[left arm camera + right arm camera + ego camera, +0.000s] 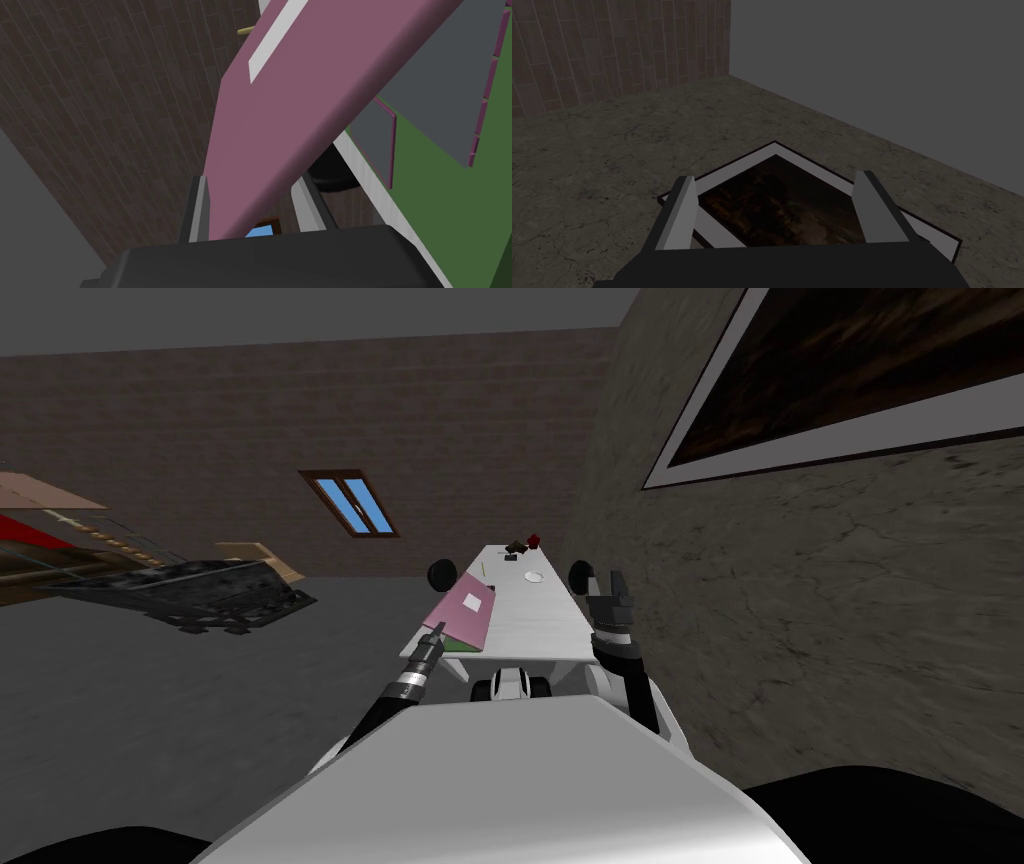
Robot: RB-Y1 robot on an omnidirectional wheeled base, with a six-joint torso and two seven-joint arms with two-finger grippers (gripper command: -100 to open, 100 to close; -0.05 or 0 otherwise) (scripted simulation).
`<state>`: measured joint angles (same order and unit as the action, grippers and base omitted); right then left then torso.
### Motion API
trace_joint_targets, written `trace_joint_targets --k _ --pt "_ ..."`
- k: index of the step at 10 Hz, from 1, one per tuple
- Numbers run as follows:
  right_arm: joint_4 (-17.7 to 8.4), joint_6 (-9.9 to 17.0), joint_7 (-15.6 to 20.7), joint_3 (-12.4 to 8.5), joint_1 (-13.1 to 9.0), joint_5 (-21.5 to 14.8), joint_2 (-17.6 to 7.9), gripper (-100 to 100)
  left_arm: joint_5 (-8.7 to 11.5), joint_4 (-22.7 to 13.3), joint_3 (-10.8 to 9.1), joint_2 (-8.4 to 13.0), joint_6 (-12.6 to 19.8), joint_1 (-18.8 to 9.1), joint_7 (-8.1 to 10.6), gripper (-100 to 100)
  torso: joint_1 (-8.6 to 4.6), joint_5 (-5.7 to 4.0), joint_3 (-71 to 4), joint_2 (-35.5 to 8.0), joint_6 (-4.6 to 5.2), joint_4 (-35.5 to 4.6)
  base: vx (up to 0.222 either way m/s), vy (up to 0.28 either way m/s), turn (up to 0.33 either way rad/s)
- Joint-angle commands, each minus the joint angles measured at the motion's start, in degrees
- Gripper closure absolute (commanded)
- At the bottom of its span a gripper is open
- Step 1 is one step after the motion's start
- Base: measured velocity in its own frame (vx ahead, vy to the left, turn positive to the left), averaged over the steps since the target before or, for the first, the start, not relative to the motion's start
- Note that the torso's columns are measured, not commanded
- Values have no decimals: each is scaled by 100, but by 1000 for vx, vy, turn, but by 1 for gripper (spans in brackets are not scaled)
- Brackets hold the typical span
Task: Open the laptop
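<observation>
The laptop, mauve-lidded with a white patch over a green base, stands part-open at the worktop's near left corner. The left fingers clamp its lid edge. The right fingers are apart.

**Left wrist view.** The laptop lid, purple, runs off the picture at the top edge and hides part of one finger of the left end effector. The green base is cut off at the edge.

**Head view.** The raised lid conceals most of the base. At the far end of the desk, a dark thing, a red thing and a pale round thing are too small to identify.
</observation>
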<state>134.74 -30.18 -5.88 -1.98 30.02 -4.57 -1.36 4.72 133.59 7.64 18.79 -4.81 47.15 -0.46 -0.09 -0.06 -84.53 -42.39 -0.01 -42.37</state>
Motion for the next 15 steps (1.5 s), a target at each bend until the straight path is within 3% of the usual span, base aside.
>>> trace_joint_targets --k 1,2,3,6,7,15 --pt "0 0 0 0 0 0 0 0 262 -172 147 20 -327 67 289 100 2 2 0 1 0 0 30 73 49" --pt "0 0 0 0 0 0 0 0 360 -236 203 28 -435 93 393 100 7 3 0 1 -1 0 35 69 52" --pt "0 0 0 0 0 0 0 0 295 -215 167 31 -357 90 313 100 7 3 -1 3 -1 0 17 29 9" --pt "0 0 0 0 -1 0 0 0 524 -723 350 -194 -561 -200 592 100 13 7 4 -3 2 2 -24 66 -25" --pt "0 0 0 0 -1 0 0 0 492 -329 306 -85 -415 62 522 -100 23 10 3 -2 -1 3 2 40 17" --pt "0 0 0 1 0 0 1 0 572 867 262 182 -69 857 534 -100 8 2 3 -4 0 -2 42 -6 27"
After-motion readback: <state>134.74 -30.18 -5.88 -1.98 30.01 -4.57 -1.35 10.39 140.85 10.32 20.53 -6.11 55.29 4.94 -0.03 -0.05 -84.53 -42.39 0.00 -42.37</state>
